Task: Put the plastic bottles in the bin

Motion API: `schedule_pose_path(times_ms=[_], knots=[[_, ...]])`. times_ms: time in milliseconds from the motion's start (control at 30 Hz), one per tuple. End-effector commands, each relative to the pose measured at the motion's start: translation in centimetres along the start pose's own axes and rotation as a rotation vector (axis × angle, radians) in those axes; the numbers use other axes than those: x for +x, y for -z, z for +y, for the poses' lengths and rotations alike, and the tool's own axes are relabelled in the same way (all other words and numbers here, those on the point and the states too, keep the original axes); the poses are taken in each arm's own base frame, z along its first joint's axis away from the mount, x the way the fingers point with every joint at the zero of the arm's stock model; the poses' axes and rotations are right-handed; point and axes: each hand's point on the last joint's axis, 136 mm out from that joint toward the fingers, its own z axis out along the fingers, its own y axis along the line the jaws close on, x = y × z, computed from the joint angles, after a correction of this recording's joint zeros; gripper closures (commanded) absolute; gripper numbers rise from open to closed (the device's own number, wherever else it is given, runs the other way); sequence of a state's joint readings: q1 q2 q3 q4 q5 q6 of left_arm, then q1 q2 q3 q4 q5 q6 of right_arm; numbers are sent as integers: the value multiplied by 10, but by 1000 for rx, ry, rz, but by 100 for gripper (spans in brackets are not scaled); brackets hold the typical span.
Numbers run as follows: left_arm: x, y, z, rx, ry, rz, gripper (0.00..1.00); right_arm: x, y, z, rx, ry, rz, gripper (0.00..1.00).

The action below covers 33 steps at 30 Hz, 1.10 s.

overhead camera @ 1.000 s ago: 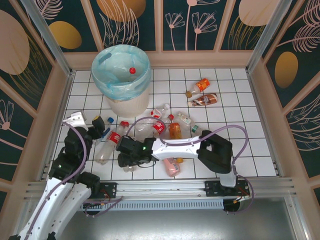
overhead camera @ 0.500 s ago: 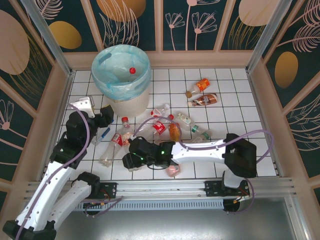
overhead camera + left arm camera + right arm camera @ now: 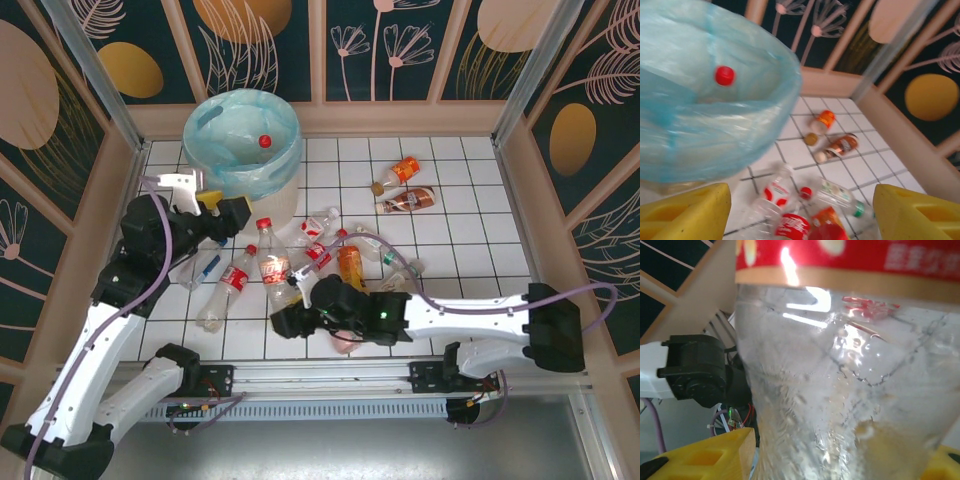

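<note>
The bin [image 3: 215, 170] stands at the back left, its blue-green bag [image 3: 700, 130] showing large in the left wrist view. A red-capped bottle [image 3: 265, 141] lies inside it [image 3: 724, 75]. My left gripper [image 3: 222, 205] hovers beside the bin's front wall, open with nothing between its yellow fingers [image 3: 685, 212]. My right gripper [image 3: 288, 300] is shut on a clear bottle with a red label [image 3: 270, 265], tilted cap-up above the tiles. That bottle [image 3: 840, 390] sits between the right gripper's [image 3: 840, 460] yellow fingers. Several plastic bottles lie in a cluster on the floor [image 3: 335, 250].
An orange bottle [image 3: 400, 172] and a brown one [image 3: 408, 200] lie at the back right. A red-labelled clear bottle [image 3: 228, 285] and a blue-capped one [image 3: 205, 268] lie under the left arm. A pink bottle [image 3: 345, 340] lies under the right arm. Wooden walls ring the tiled floor.
My left gripper has risen from the floor bottles to the bin's side. The right arm has swung out to the right and lifted the clear bottle up off the tiles.
</note>
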<state>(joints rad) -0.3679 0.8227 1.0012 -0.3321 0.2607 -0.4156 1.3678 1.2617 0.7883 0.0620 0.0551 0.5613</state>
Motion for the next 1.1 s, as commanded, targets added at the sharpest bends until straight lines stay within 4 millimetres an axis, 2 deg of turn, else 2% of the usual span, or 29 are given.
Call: schedule_pose_path(times_ms=[0, 100, 200, 233, 300, 700, 867, 900, 1067], knots=[[2, 0, -40, 228, 23, 46, 25, -20, 19, 4, -15, 54, -118, 57], [8, -2, -51, 308, 52, 77, 24, -30, 34, 6, -38, 55, -182, 57], [4, 7, -69, 405, 51, 68, 24, -33, 43, 8, -55, 59, -214, 58], [11, 7, -68, 420, 58, 80, 24, -34, 45, 9, -61, 64, -217, 58], [11, 11, -74, 452, 59, 80, 23, -35, 48, 11, -69, 75, -217, 58], [26, 3, -78, 476, 67, 158, 24, -45, 57, 20, -89, 130, -258, 60], [27, 0, -81, 493, 41, 171, 24, -51, 65, 20, -83, 151, -294, 60], [17, 3, -87, 506, 25, 150, 25, -52, 66, 20, -81, 158, -296, 60], [18, 1, -93, 558, 41, 162, 24, -51, 66, 23, -90, 173, -286, 60]])
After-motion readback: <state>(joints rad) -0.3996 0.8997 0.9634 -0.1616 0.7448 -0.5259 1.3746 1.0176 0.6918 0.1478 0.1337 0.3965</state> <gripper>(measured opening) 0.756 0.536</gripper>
